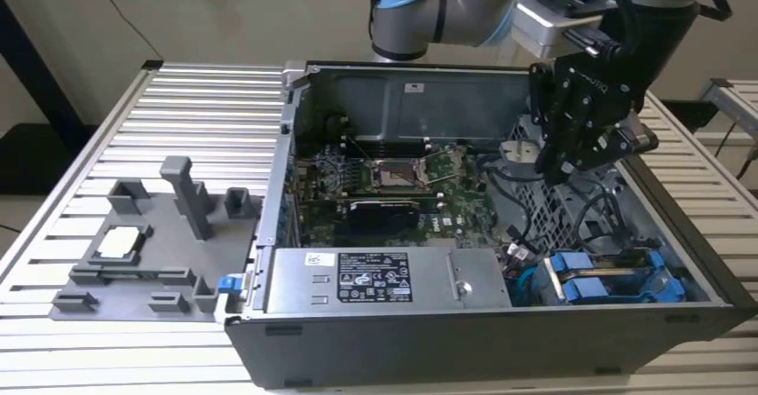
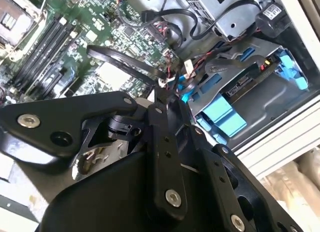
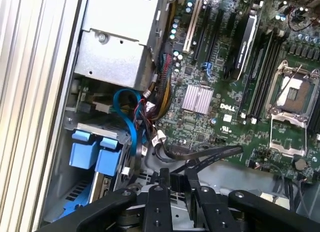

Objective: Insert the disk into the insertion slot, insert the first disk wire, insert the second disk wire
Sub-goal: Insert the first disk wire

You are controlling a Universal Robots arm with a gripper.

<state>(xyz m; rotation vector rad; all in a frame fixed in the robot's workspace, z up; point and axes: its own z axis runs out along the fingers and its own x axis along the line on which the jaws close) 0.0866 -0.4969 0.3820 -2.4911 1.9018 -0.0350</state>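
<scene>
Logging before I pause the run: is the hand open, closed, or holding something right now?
Hand: cannot be told; it hangs inside the open grey computer case, next to a black flat cable.

Open computer case (image 1: 474, 346) sits mid-table (image 1: 201, 102), motherboard (image 1: 397, 186) exposed, power supply (image 1: 379, 280) against its near wall. Grey jig plate (image 1: 148, 257) by the table edge on the exterior view's left.
</scene>
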